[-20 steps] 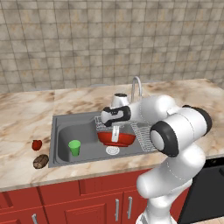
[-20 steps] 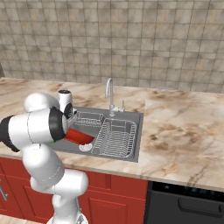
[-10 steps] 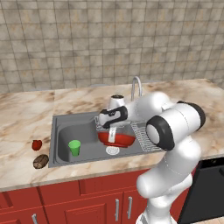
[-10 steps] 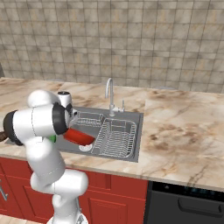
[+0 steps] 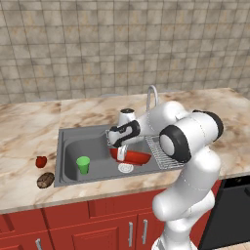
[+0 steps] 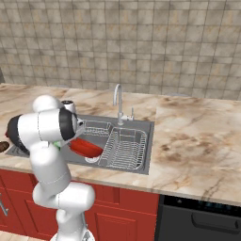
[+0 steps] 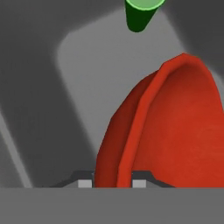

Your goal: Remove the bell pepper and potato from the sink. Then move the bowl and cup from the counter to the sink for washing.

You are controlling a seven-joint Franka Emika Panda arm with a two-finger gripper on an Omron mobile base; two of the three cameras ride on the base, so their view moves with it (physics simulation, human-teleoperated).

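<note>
**Bowl held by its rim over the sink**

Left base view: The arm reaches from the lower right out over the sink (image 5: 68,141), a grey basin set in a marbled counter (image 5: 29,122). The gripper (image 5: 122,152) points down at the near edge of the bowl (image 5: 134,157), which hangs tilted above the right part of the basin, over the round drain (image 5: 125,168). The cup (image 5: 83,164) stands upright on the basin floor, left of the bowl and apart from it. On the counter just left of the sink lie the pepper (image 5: 41,161) and, nearer the front edge, the potato (image 5: 45,179); the two are close but not touching. A wire rack (image 5: 163,154) sits at the right end of the sink, partly behind the arm, and the faucet (image 5: 151,95) rises behind it.

Right base view: The arm stands at the lower left and hides part of the gripper. The bowl (image 6: 86,147) shows past the arm's elbow, tilted, its low edge toward the drain (image 6: 92,159). The rack (image 6: 123,148) fills the right half of the sink (image 6: 147,146), with the faucet (image 6: 118,101) at the back rim. A dark sliver of the potato (image 6: 3,146) shows at the far left edge. A thin green edge of the cup (image 6: 57,144) peeks out beside the arm.

Hand view: The fingers (image 7: 85,182) are clamped on the rim of the bowl (image 7: 175,131), one tip on each side of the red wall, which rises between them. Beyond it is the grey floor of the sink (image 7: 83,78), and the cup (image 7: 141,15) stands at the top of the view, apart from the bowl.
</note>
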